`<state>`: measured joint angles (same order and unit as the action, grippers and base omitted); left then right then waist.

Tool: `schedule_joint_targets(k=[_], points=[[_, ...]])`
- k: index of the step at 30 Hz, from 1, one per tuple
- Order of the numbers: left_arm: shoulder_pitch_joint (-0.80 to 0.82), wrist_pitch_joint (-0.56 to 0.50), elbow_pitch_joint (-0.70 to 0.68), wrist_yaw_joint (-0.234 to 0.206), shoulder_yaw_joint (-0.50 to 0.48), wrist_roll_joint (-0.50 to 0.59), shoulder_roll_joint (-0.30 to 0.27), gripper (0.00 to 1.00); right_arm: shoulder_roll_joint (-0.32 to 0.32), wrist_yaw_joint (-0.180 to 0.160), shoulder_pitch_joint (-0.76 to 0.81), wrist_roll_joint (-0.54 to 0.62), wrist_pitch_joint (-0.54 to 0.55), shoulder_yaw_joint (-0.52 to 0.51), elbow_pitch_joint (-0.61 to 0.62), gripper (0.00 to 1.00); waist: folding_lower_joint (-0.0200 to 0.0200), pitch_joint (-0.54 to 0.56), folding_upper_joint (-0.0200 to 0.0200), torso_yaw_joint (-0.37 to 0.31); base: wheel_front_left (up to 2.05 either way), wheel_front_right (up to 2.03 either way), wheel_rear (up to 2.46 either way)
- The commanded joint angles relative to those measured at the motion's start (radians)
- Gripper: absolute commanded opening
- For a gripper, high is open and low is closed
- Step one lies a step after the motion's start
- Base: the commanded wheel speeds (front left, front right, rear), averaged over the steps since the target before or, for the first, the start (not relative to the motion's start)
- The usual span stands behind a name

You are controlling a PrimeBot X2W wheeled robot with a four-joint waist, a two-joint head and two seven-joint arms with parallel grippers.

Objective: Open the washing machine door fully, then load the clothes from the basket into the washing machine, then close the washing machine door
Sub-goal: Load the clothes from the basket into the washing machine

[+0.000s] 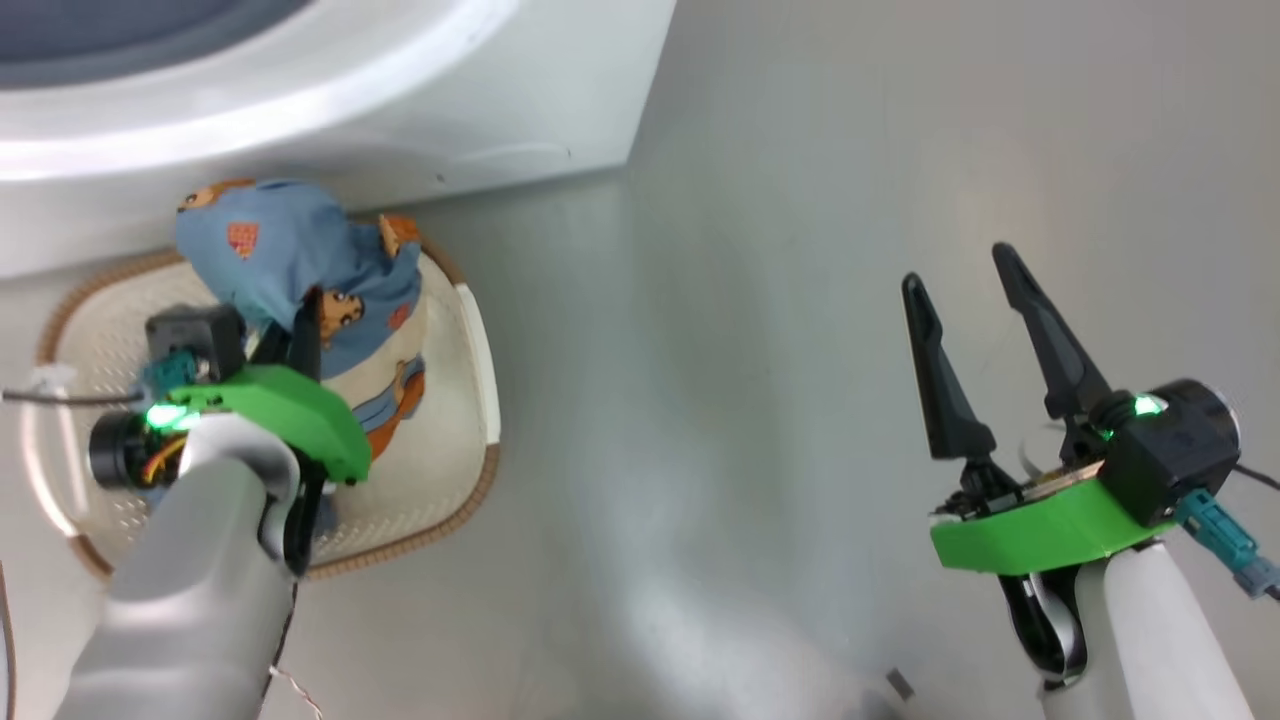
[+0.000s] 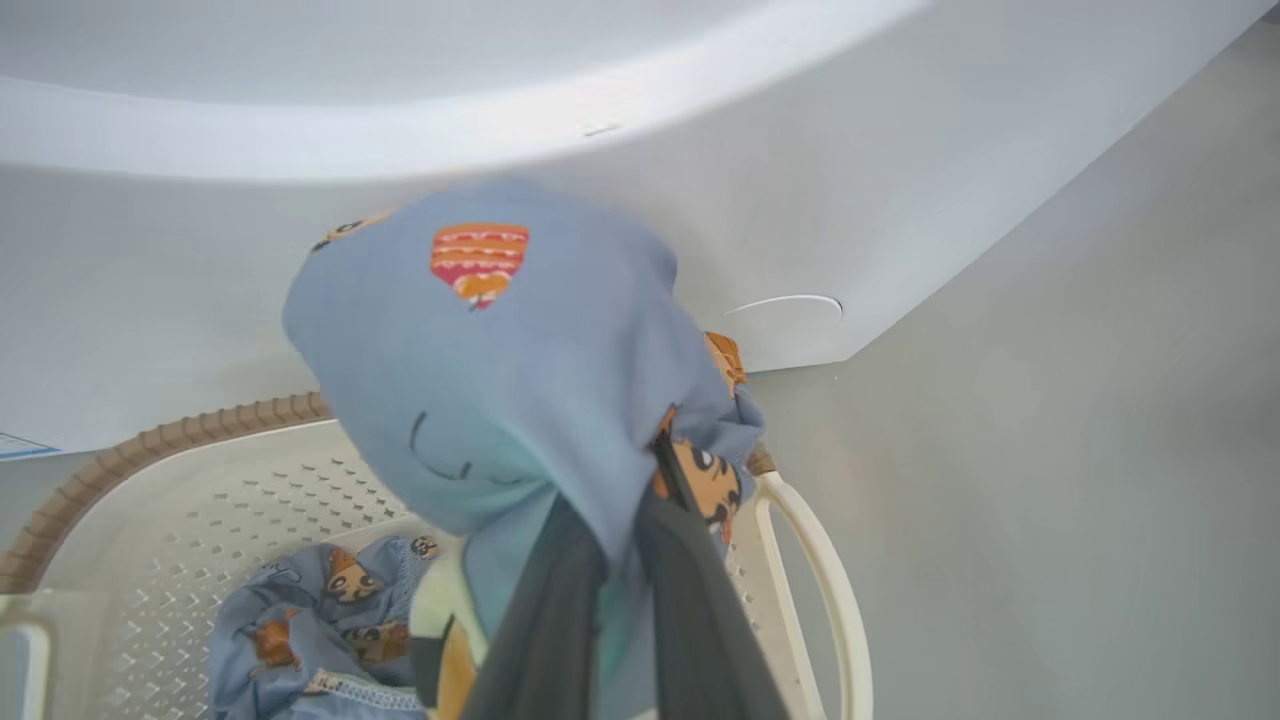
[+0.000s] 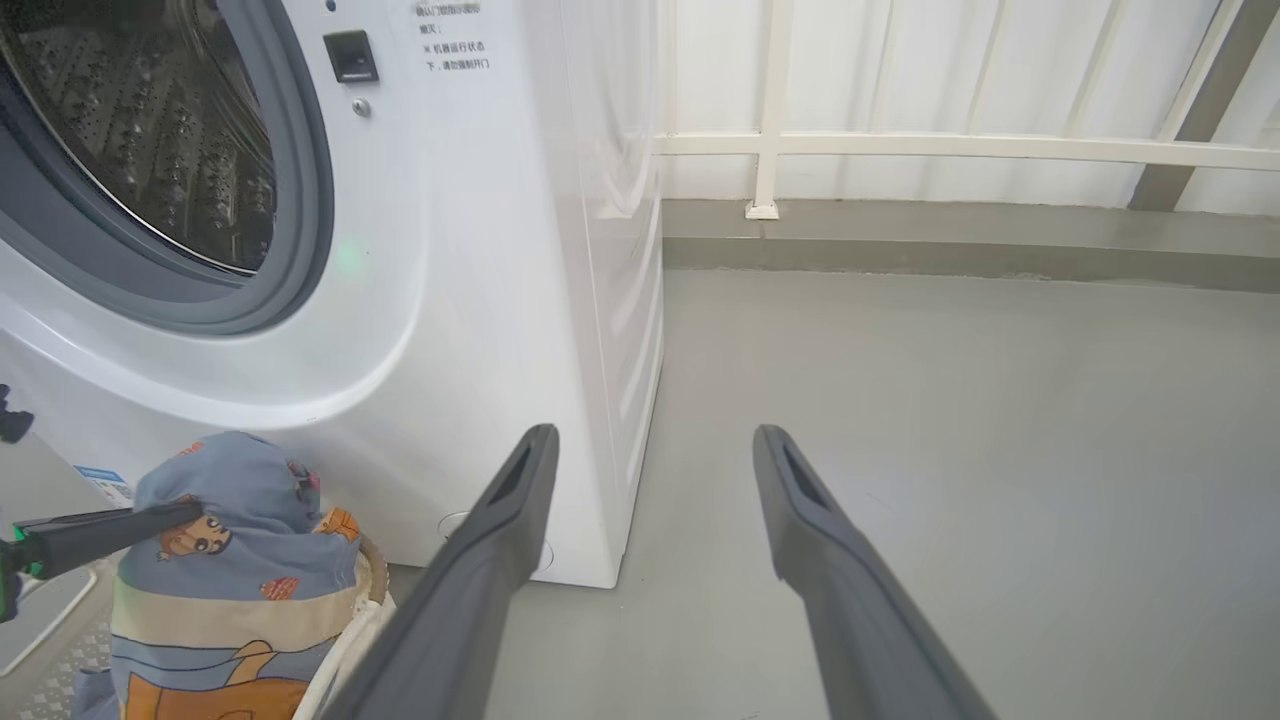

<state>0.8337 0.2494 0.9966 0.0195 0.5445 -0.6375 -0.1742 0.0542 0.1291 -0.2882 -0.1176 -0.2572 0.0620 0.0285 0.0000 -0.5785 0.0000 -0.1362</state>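
My left gripper (image 1: pixel 300 335) is shut on one of the clothes (image 1: pixel 290 250), a light-blue garment with orange-brown figures, which hangs lifted above the cream basket (image 1: pixel 480 480). In the left wrist view the dark fingers (image 2: pixel 700 620) pinch this fabric (image 2: pixel 480 400), and a second bundled garment (image 2: pixel 300 620) lies in the basket (image 2: pixel 150 440). The white washing machine (image 1: pixel 400 110) stands just behind. Its steel drum (image 3: pixel 150 130) is uncovered; the washing machine door is out of view. My right gripper (image 1: pixel 958 270) hangs open and empty over bare floor, to the right.
Grey floor (image 1: pixel 750 350) spreads wide to the right of the machine and basket. A white railing (image 3: pixel 900 145) and a low kerb close off the far side. A blue label (image 3: pixel 105 485) sits low on the machine's front (image 3: pixel 480 250).
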Motion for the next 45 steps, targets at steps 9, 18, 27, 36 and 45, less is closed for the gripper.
schedule_joint_targets(k=[9,18,27,36,45], points=[[-0.227,0.012,-0.278,-0.076,-0.171,0.125,-0.08,0.0,-0.004,0.002,0.096,0.021,-0.005,0.008,-0.032,1.0,0.0,0.225,0.0,0.079,0.0,0.0,0.0],[-0.484,0.012,-0.594,-0.125,-0.286,0.232,-0.103,0.0,-0.004,0.002,0.179,0.043,-0.005,-0.005,-0.062,1.0,0.0,0.369,0.0,0.13,0.0,0.0,0.0],[-0.714,0.012,-0.809,-0.18,-0.324,0.263,-0.123,0.0,-0.004,0.002,0.262,0.044,0.008,-0.009,-0.062,1.0,0.0,0.491,0.0,0.162,0.0,0.0,0.0],[-0.878,-0.043,-0.996,-0.241,-0.311,0.28,-0.144,0.0,-0.004,0.002,0.344,0.036,0.052,-0.012,-0.019,1.0,0.0,0.581,0.0,0.179,0.0,0.0,0.0],[-0.943,-0.08,-1.099,-0.272,-0.305,0.286,-0.156,0.0,-0.004,0.002,0.382,0.03,0.078,-0.017,0.024,1.0,0.0,0.604,0.0,0.173,0.0,0.0,0.0]])
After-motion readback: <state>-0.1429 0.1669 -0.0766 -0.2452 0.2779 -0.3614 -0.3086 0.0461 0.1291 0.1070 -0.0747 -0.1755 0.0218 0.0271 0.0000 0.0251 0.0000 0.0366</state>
